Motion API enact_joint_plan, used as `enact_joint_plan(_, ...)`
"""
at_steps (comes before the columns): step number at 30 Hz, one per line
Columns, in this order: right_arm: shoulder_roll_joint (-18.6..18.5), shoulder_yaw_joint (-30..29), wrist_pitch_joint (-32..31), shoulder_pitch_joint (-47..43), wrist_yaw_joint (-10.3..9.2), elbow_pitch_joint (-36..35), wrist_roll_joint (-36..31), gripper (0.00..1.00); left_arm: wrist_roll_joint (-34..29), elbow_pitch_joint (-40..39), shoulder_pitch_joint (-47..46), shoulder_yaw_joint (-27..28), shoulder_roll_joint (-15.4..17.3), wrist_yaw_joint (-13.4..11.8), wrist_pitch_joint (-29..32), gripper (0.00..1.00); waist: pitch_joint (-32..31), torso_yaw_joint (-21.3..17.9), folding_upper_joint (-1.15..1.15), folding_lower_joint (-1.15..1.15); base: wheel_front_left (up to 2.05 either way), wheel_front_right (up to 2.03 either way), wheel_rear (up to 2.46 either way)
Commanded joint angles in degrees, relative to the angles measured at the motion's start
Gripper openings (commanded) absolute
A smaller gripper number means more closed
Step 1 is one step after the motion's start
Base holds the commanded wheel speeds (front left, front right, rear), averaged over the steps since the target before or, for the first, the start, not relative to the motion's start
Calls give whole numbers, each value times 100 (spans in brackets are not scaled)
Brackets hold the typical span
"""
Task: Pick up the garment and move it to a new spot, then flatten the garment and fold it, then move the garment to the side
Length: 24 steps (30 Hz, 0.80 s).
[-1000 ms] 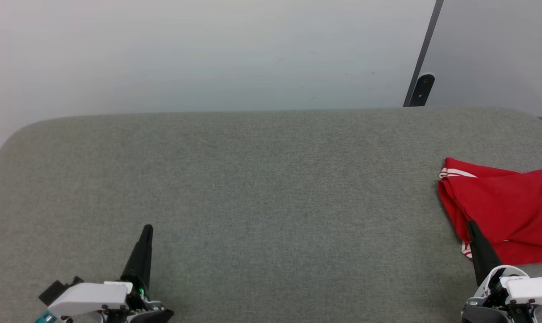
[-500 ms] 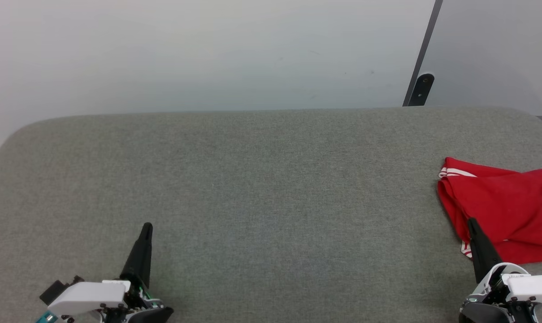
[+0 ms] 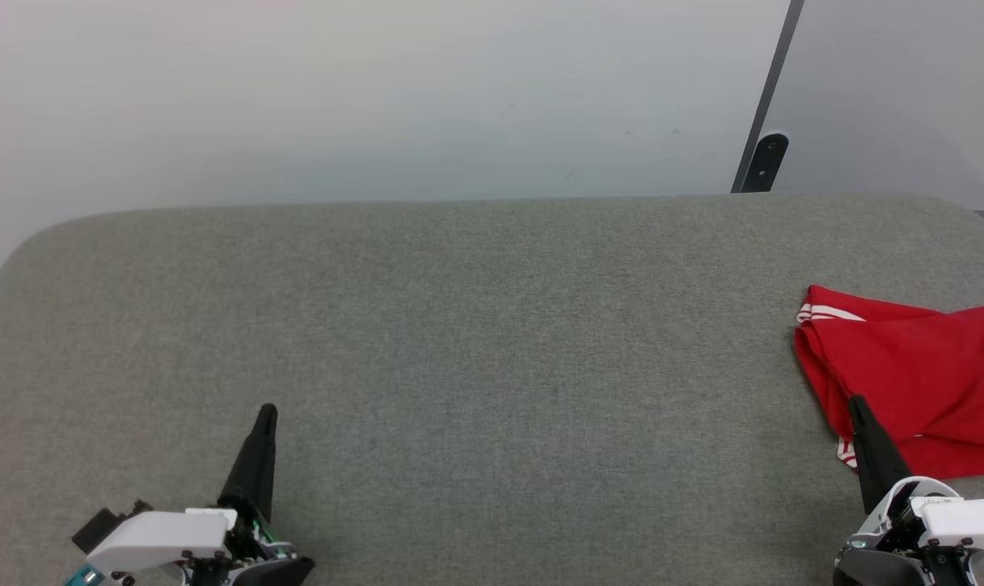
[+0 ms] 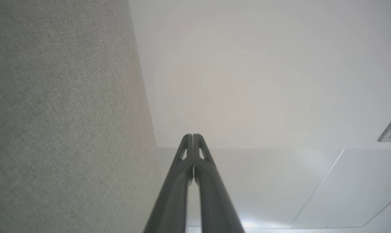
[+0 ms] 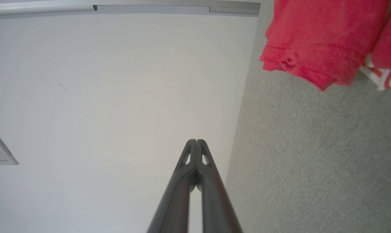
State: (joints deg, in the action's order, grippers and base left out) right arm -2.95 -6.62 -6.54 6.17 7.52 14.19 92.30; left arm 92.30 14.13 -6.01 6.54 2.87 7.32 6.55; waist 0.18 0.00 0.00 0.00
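The red garment (image 3: 915, 374) lies bunched at the right edge of the grey fabric table (image 3: 492, 366), white-and-red striped trim showing at its near and far corners; part of it runs out of the head view. In the right wrist view the garment (image 5: 318, 38) hangs at the upper right. My right gripper (image 3: 856, 404) is shut with nothing in it, its tip just in front of the garment's near-left edge. At the lower left, my left gripper (image 3: 268, 411) is shut and empty, above bare table. Both wrist views show fingertips pressed together: left gripper (image 4: 192, 136), right gripper (image 5: 196, 141).
A pale wall (image 3: 361, 98) rises behind the table's rounded far edge. A dark bracket (image 3: 766, 161) on a slanted dark strip stands at the back right. The table's far corners curve away at left and right.
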Motion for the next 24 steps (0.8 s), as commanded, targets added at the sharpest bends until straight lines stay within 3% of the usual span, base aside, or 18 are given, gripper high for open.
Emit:
enact_joint_plan(1, 17, 16, 18, 29, -6, 1, 19, 0, 12, 3, -63, 17, -5, 37, 18, 0, 0, 0, 0, 0, 0, 0, 0)
enact_joint_plan(24, 17, 16, 18, 28, -6, 1, 20, 0, 12, 3, -62, 17, -5, 37, 19, 0, 0, 0, 0, 0, 0, 0, 0)
